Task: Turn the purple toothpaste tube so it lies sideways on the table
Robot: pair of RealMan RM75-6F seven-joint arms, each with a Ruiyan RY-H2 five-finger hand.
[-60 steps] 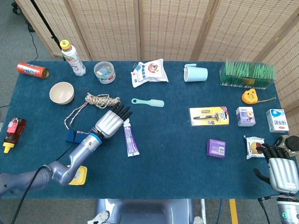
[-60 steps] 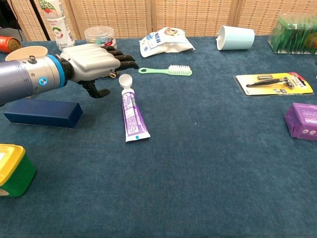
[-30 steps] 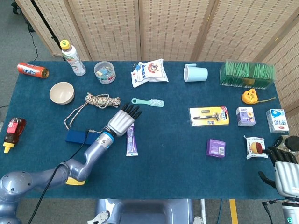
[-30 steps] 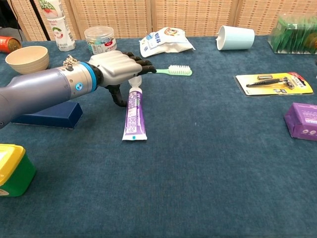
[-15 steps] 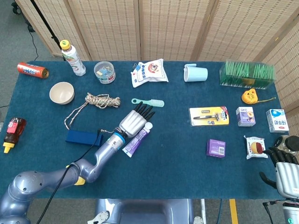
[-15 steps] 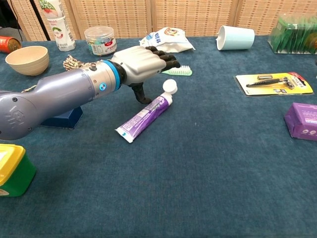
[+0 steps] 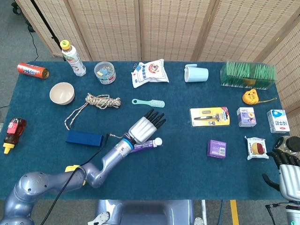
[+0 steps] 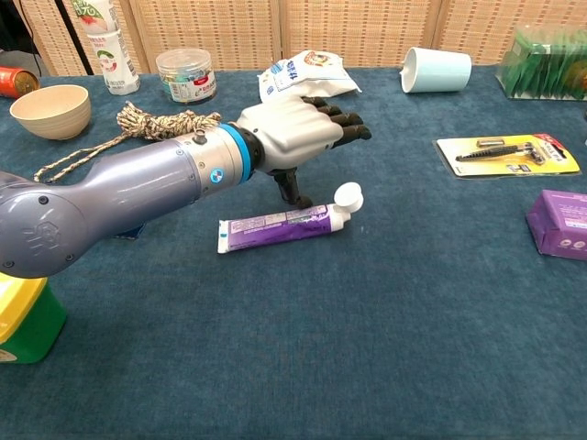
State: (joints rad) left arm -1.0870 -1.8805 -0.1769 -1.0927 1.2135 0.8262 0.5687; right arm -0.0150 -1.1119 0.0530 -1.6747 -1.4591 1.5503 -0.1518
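The purple toothpaste tube (image 7: 144, 146) (image 8: 279, 227) lies flat on the blue table cloth, crosswise to me, its white cap (image 8: 348, 195) pointing to the right. My left hand (image 7: 146, 126) (image 8: 299, 124) hovers just behind and above the tube with its dark fingers stretched out to the right. Its thumb (image 8: 294, 192) reaches down and touches the tube near the cap end; nothing is gripped. My right hand (image 7: 288, 174) rests at the table's near right corner, empty, and shows in the head view only.
A green toothbrush (image 7: 148, 102) lies just beyond the left hand. A blue box (image 7: 84, 138) and a rope (image 8: 147, 124) are to the left, a yellow container (image 8: 18, 316) near left. A razor pack (image 8: 509, 153) and purple box (image 8: 559, 223) lie right.
My left hand swept to the right, pushing the cap end round. The tube turned from pointing away from me, through a diagonal, to lying crosswise. The right hand stayed put.
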